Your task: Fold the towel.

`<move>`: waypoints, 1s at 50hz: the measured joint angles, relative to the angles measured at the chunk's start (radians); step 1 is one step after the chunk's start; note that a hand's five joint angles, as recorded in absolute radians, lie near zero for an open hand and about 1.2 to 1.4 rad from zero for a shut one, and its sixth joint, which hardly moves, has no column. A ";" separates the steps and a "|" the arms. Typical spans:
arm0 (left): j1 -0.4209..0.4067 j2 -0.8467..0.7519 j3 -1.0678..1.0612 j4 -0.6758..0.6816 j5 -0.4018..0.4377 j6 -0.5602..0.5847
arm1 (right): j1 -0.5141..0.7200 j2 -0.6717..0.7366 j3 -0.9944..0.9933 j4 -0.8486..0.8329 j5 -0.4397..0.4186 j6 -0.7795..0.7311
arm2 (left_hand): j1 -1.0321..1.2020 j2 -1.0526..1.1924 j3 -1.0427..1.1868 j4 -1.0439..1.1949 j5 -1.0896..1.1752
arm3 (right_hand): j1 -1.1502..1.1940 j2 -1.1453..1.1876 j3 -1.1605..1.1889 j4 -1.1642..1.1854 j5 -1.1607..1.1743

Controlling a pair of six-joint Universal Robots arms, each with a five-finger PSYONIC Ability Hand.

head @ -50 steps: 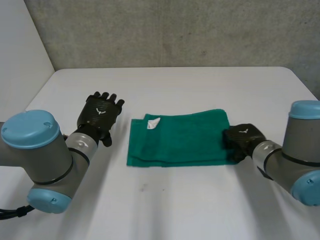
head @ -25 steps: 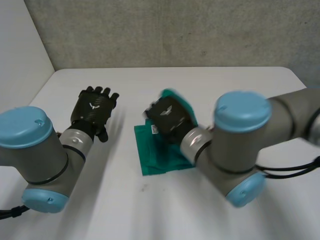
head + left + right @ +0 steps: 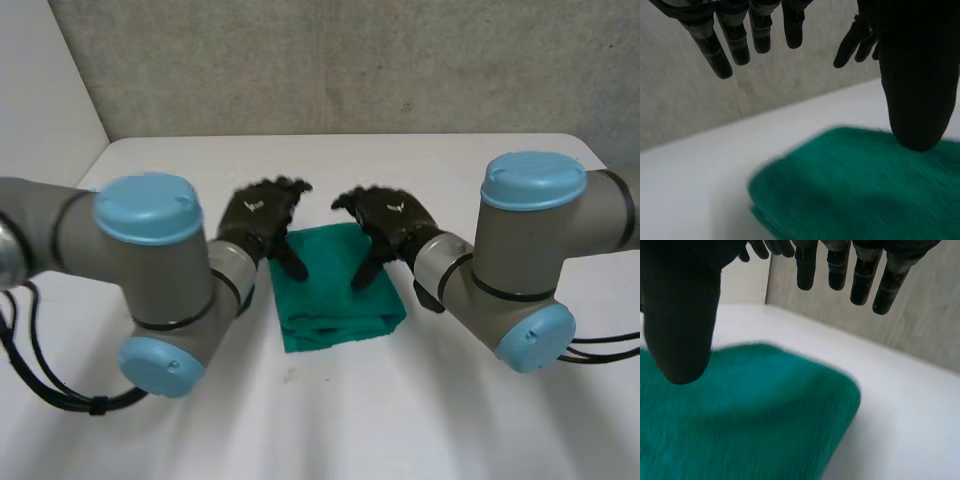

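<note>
I see the folded towel [image 3: 338,290] on the table [image 3: 480,170], beneath both hands. My left hand [image 3: 258,210] hovers over its far left corner and my right hand [image 3: 395,212] over its far right. Both are open and equally near.

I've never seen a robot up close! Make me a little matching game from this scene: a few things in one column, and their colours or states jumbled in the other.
Things:
1. towel
2. table
3. left hand
4. right arm's cap

Colours or states:
A. light blue
B. green, folded up
C. white
D. black, fingers open

Pairs: 1-B, 2-C, 3-D, 4-A
</note>
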 measured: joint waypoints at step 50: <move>0.274 0.475 0.092 -0.401 0.110 0.032 | -0.204 -0.435 -0.054 0.199 0.265 -0.099 | -0.003 -0.002 0.000 -0.003 0.000 | 0.000 0.000 0.000 0.000 -0.001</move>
